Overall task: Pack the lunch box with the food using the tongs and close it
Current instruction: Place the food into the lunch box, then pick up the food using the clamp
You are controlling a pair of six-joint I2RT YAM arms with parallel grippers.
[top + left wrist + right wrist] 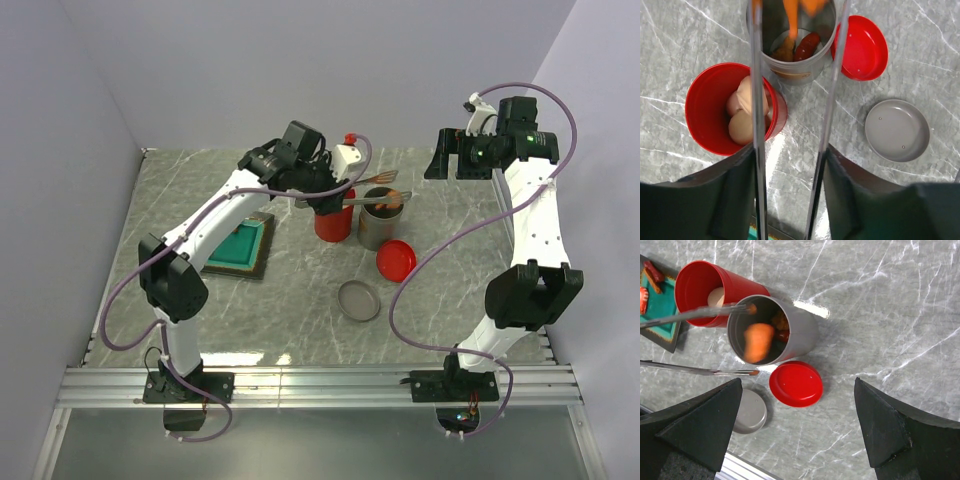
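My tongs [758, 165] are bright metal; lunch box [705, 110] and red lid [862, 47], glossy plastic; grey cup [802, 332] and grey lid [896, 130], matt; table [930, 75], smooth, marbled.

Under the tongs [758, 150], lunch box [700, 115] and grey canister [795, 77] crowd together; red lid [862, 47] and grey lid [897, 130] lie rightward, apart.

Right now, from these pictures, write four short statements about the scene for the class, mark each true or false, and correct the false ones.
1. The red lid lies on the table, off the red cup. True.
2. The red cup is empty. False: eggs lie inside it.
3. The left claw holds the tongs. True.
4. The right claw holds the grey lid. False: that claw is open and empty, and the grey lid lies on the table.
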